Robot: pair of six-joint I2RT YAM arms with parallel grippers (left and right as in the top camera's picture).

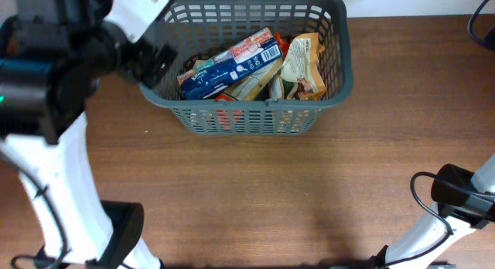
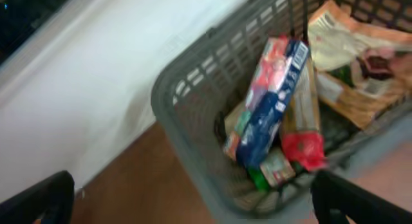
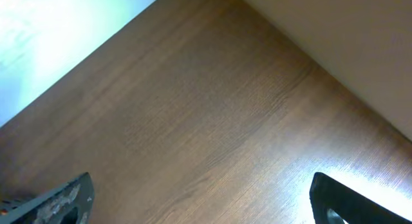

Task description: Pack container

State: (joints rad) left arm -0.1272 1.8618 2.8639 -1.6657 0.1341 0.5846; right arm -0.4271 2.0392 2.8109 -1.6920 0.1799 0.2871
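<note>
The container (image 1: 247, 107) is a dark grey slotted basket at the back middle of the table. It holds a blue and red box (image 1: 232, 64), a tan bag (image 1: 303, 68) and other packets. My left gripper (image 1: 157, 64) is open and empty, just outside the basket's left rim. In the left wrist view the container (image 2: 174, 114) shows the blue and red box (image 2: 273, 102), the tan bag (image 2: 354, 63) and a red packet (image 2: 302, 147); the left gripper's (image 2: 206, 208) fingers are spread wide. My right gripper (image 3: 203, 205) is open and empty over bare wood.
The brown wooden table (image 1: 255, 192) runs to a white wall behind the basket. The left arm's white link (image 1: 62, 184) crosses the left side. The right arm (image 1: 456, 192) stands at the front right corner.
</note>
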